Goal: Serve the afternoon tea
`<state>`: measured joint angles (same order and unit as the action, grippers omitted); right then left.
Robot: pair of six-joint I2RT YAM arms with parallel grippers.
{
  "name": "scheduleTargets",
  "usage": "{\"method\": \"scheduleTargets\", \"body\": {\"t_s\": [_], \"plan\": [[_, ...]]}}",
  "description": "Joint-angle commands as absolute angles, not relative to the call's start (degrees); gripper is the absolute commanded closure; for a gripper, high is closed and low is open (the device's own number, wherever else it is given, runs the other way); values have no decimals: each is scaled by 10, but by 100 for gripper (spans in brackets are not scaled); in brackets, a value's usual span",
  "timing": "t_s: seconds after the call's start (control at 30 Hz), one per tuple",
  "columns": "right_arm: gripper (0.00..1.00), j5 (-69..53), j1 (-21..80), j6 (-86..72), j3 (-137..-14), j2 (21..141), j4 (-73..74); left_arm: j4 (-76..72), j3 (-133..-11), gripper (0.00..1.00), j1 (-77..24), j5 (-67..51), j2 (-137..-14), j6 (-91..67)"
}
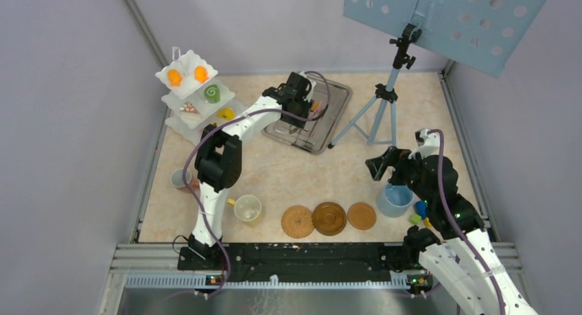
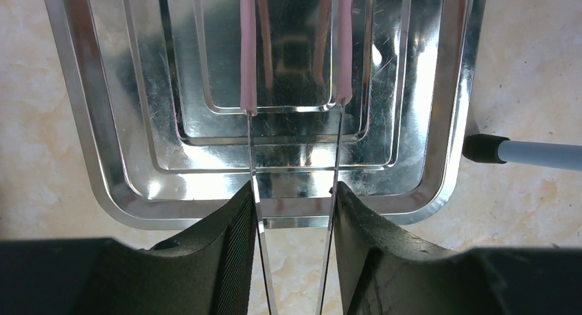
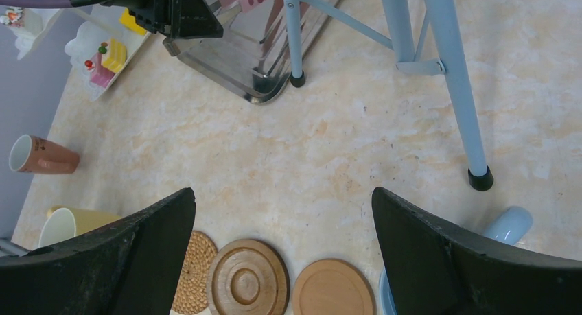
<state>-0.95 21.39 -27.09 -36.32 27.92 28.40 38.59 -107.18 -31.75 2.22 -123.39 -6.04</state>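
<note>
We see our left gripper (image 2: 294, 212) pinching the pink-tipped metal tongs (image 2: 248, 54). The stepped silver tray (image 2: 103, 157) ahead of the jaws is bare. Risk: a loose pinch lets the tongs twist or drop. Right gripper (image 3: 285, 212) gapes wide above three brown round coasters (image 3: 247, 284). Toy pastries (image 1: 211, 92) sit on the white three-tier stand (image 1: 171, 126).

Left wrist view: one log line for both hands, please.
left hand: clamped on pink-tipped metal tongs | tongs: orange toy pastry at tips, over silver metal tray | right hand: open, empty
</note>
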Motion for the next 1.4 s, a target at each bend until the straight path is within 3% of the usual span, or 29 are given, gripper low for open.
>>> {"method": "scheduleTargets", "body": {"t_s": [0.0,0.4,1.37], "plan": [[2,-3,220,-273,-379,280,275,374,-1100,54,-318,27,-1234,-57],[2,-2,220,-274,-376,278,273,375,-1098,70,-318,36,-1181,-60],[1,-5,220,-269,-373,281,265,421,-988,76,-318,109,-869,-65]]}}
